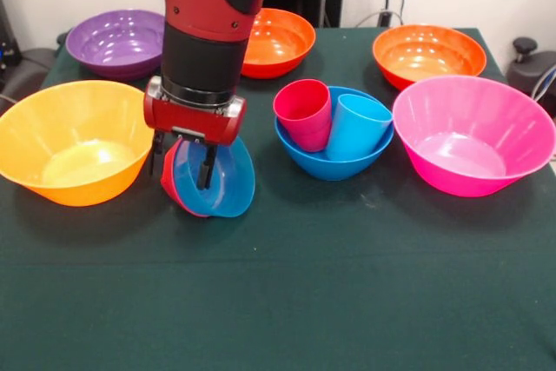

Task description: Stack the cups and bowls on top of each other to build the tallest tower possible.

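My gripper (182, 167) hangs from the red arm at centre left. It is open around the walls of two nested small bowls, a small blue bowl (228, 182) sitting inside a small red bowl (168, 185). One finger is outside the red bowl and one is inside the blue. The pair is tipped on its side. To the right, the red cup (304, 112) and the light blue cup (358, 126) lean side by side inside a mid-sized blue bowl (328, 162).
A large yellow-orange bowl (74, 141) sits close to the left of the gripper. A large pink bowl (473, 132) is at the right. A purple bowl (117, 41) and two orange bowls (278, 41) (426, 54) stand along the far side. The green cloth (278, 301) covers the table.
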Tool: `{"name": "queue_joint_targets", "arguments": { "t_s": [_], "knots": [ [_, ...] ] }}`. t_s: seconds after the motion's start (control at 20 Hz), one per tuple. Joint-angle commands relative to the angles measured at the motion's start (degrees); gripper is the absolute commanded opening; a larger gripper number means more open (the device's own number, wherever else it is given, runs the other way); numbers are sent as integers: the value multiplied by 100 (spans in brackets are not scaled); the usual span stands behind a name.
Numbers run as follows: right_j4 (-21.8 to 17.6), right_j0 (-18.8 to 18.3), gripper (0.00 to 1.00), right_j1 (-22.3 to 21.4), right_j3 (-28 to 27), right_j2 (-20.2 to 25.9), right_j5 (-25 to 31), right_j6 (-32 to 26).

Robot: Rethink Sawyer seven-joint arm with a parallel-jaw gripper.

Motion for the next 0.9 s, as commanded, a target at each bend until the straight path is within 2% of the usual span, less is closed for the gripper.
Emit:
{"name": "queue_joint_targets", "arguments": {
  "t_s": [0.05, 0.6, 0.65, 0.9],
  "knots": [
    [-150, 137, 100, 257, 239, 224, -204, 518],
    [-183, 141, 100, 285, 313, 175, -115, 402],
    [-180, 167, 0, 281, 309, 153, -101, 408],
    [-136, 247, 0, 277, 239, 84, 69, 424]
  ]
}}
